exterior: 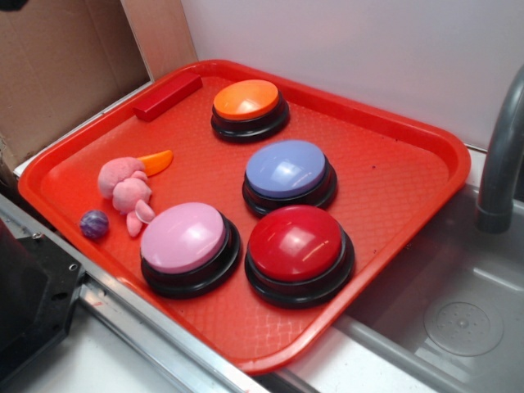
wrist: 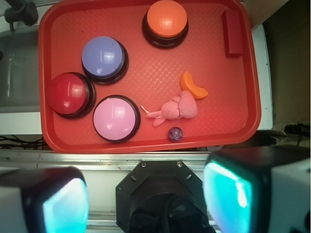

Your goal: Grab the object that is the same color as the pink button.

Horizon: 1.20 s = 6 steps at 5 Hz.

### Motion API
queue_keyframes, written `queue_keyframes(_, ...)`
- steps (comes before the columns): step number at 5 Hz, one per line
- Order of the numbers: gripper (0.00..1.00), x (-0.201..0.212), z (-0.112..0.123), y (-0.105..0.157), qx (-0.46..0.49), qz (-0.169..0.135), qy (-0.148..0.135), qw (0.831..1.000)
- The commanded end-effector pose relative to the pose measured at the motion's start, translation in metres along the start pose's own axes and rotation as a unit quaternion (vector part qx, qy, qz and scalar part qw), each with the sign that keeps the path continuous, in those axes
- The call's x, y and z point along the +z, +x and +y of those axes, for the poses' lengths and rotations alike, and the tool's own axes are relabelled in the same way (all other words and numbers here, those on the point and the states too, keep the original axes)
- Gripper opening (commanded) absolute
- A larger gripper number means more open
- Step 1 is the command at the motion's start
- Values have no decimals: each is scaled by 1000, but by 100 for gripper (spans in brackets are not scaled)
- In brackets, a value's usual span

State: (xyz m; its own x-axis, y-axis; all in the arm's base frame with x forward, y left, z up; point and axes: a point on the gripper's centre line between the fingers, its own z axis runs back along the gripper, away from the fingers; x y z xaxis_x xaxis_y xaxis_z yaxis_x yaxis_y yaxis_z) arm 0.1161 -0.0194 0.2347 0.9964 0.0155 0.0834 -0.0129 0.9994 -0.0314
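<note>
**A:** Wrist view first, looking straight down on the red tray (wrist: 146, 141), and no brand, label or lettering can be read on anything, buttons included.

**B:** Same from the exterior camera. Smooth glossy domes, nothing printed on them.

**A:** And the pink plush toy (wrist: 177, 109) lies on the tray just beside the pink button (wrist: 115, 117), one pale limb reaching toward that button's black base. The orange wedge (wrist: 193, 86) touches its far side, and the small purple ball (wrist: 175, 133) sits close by, near the tray's rim.

**B:** The exterior angle shows the plush toy (exterior: 124, 187) lumpy and fuzzy, with the purple ball (exterior: 94, 223) just clear of it. The pink button (exterior: 185, 238) stands next to the red button (exterior: 296, 244), with the lavender-blue button (exterior: 286, 169) behind them and the orange button (exterior: 247, 100) farther back.

**A:** What about the gripper (wrist: 146, 194)?

**B:** Only the wrist camera catches it. Two fingers with glowing teal pads (wrist: 65, 206) frame the bottom of the picture, spread wide apart, nothing between them. They hang short of the tray, over the metal edge.

**A:** The exterior view offers something else: a grey sink basin (exterior: 458, 319) with a faucet (exterior: 499, 155) beside the tray, and cardboard (exterior: 57, 57) behind it.

**B:** Both views show the dark red block (exterior: 168, 97) at the tray's far corner.
</note>
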Motion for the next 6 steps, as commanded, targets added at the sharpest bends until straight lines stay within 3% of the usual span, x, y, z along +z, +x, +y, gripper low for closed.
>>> queue_keyframes(1, 100, 0, 0, 0, 0, 0, 0, 1000)
queue_keyframes(2, 100, -10, 8, 9, 54, 25, -18, 998)
queue_keyframes(4, 100, -56, 30, 22, 215, -9, -33, 976)
queue_keyframes(6, 100, -125, 62, 35, 392, -62, 13, 918)
